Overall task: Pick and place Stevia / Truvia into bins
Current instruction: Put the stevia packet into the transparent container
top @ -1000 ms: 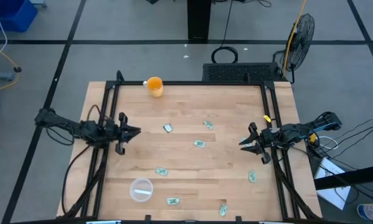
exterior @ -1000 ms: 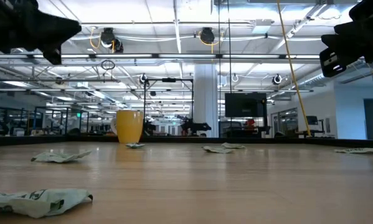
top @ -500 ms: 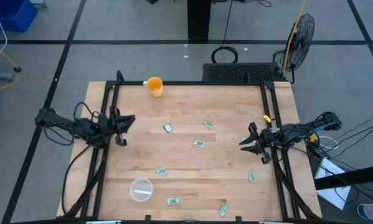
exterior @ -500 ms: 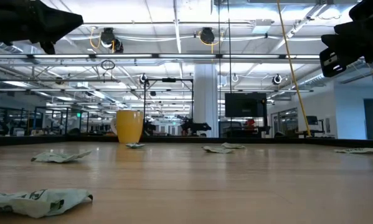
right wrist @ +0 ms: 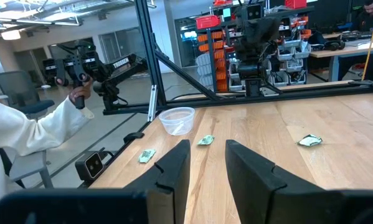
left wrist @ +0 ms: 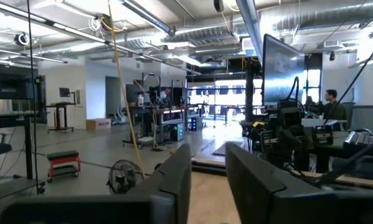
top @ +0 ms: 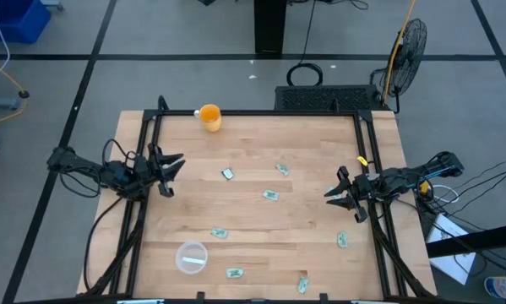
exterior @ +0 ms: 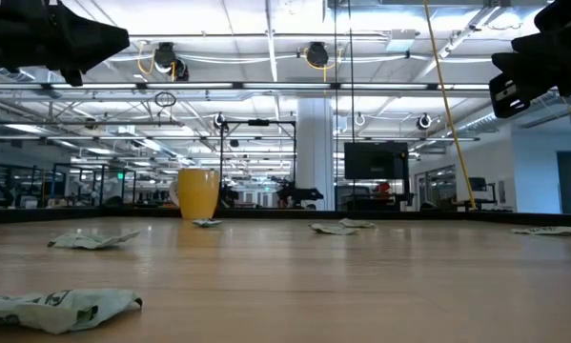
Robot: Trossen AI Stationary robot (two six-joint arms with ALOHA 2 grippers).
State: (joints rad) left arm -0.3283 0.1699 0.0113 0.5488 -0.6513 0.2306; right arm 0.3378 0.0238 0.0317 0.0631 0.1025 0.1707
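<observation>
Several green-and-white Stevia sachets lie flat and scattered on the wooden table: one (top: 228, 174) nearest my left gripper, others at the middle (top: 271, 195) and along the near edge (top: 234, 273). The clear plastic bin cup (top: 192, 257) stands upright near the front left and also shows in the right wrist view (right wrist: 177, 119). My left gripper (top: 175, 163) hovers at the table's left edge, tipped up, open and empty (left wrist: 208, 155). My right gripper (top: 330, 194) hovers level at the right edge, open and empty (right wrist: 208, 149).
An orange cup (top: 209, 116) stands at the far edge. Black frame rails (top: 143, 211) run along the table's left and right sides. In the right wrist view a person's white sleeve (right wrist: 43, 124) shows beyond the table's near side.
My left gripper has drawn back a little toward the table's left edge, tipped its fingers upward and rolled about its own axis. The sachets and the cup lie as before.
</observation>
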